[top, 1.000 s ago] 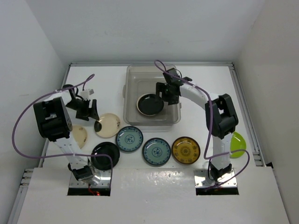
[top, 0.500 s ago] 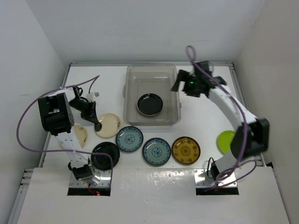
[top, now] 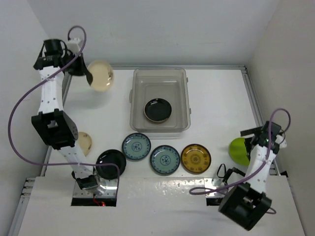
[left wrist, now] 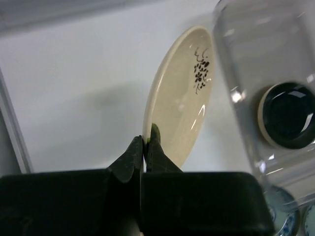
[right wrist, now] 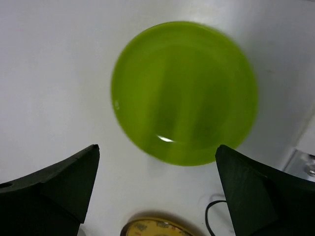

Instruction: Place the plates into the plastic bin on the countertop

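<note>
Left gripper (left wrist: pixel 146 141), a second ago low over the bench (top: pixel 216 98), is now raised left of the plastic bin (top: pixel 183 98), pinching the cream plate (left wrist: pixel 179 93) by its rim. Right gripper (right wrist: pixel 156 150), previously in the bin, is now spread wide above the lime green plate (right wrist: pixel 184 93). One black plate (top: pixel 158 109) lies inside the bin.

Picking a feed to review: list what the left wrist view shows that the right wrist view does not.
Only left wrist: the left gripper shut on the rim of the tilted cream plate, plus the plastic bin holding a black plate. Only right wrist: the lime green plate lying flat below the open right gripper, and the edge of an amber-yellow plate. Both: the white countertop.
</note>
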Controlling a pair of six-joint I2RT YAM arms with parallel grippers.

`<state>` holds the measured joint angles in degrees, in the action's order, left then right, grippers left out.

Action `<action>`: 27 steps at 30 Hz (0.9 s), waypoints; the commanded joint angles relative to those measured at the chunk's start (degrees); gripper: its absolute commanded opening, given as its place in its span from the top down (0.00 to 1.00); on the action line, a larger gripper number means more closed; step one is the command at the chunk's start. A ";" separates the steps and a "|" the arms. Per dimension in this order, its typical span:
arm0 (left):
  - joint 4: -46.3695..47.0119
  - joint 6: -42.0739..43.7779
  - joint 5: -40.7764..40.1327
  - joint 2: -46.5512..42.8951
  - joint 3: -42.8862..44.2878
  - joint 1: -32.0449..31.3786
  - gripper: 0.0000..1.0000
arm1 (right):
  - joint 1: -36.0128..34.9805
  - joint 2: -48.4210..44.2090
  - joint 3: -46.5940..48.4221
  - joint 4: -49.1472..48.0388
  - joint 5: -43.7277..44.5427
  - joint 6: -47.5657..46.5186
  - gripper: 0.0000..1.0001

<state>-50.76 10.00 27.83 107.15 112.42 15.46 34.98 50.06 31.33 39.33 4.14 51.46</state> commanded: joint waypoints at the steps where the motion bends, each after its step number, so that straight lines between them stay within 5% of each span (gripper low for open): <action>1: 0.75 -4.98 4.84 -6.34 6.91 -6.57 1.00 | 5.34 -4.53 -1.27 4.50 9.46 6.61 0.00; 5: 1.89 -7.27 10.82 -5.73 5.80 -16.66 1.00 | 6.23 -3.22 -2.67 5.24 20.62 10.15 0.00; 11: 3.04 -9.03 14.35 2.87 -1.14 -26.52 1.00 | 6.94 -0.41 -5.14 2.77 18.27 9.45 0.00; 22: 5.59 -7.54 9.88 18.00 -0.01 -30.49 1.00 | 6.94 0.65 -14.54 -14.63 7.03 -1.36 0.10; 25: 6.11 -6.40 6.80 19.50 -0.01 -31.02 0.83 | 7.03 1.70 -15.95 -19.02 2.99 -2.68 0.16; 27: 6.11 -5.87 5.05 20.02 -1.06 -31.02 0.63 | 7.12 3.19 -16.48 -21.73 -0.09 -3.21 0.22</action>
<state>-46.39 3.22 35.24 127.55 110.26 -14.74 41.87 51.53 16.27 25.80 10.35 50.54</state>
